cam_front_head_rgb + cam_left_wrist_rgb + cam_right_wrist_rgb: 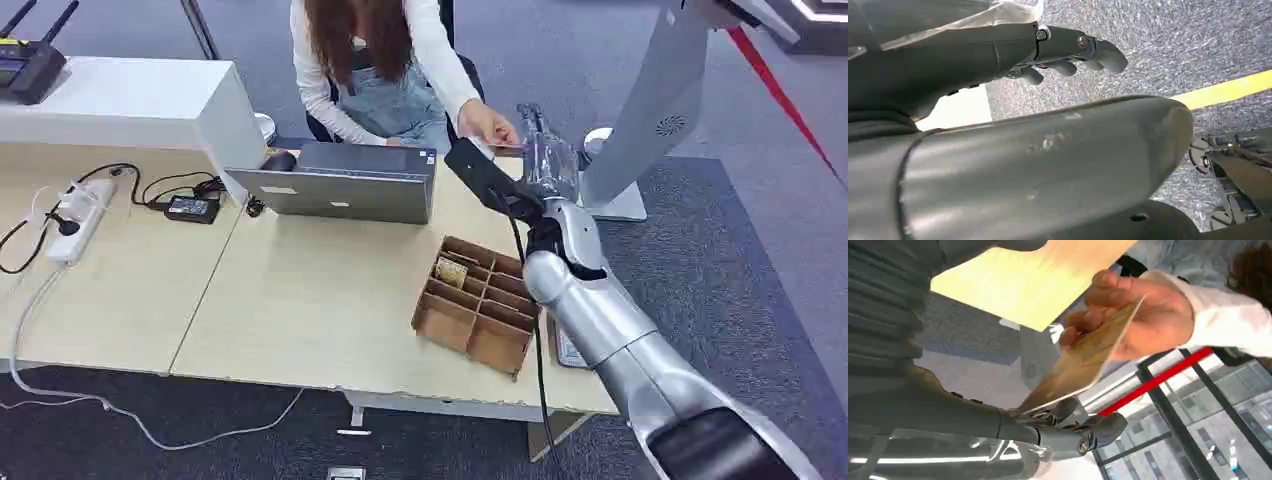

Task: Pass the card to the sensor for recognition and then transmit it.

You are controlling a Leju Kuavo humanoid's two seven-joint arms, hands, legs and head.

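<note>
My right hand reaches past the table's far right corner toward a seated person. A tan card stands between us. Its near end rests in my fingers, and the person's hand grips its far end. In the head view the card is a thin sliver beside the person's hand. My left hand hangs over grey carpet, fingers loosely apart and holding nothing.
A cardboard divider box with one card inside sits near the table's right front. A grey laptop lies at the far edge, a power strip and cables at the left. A white stand rises to the right.
</note>
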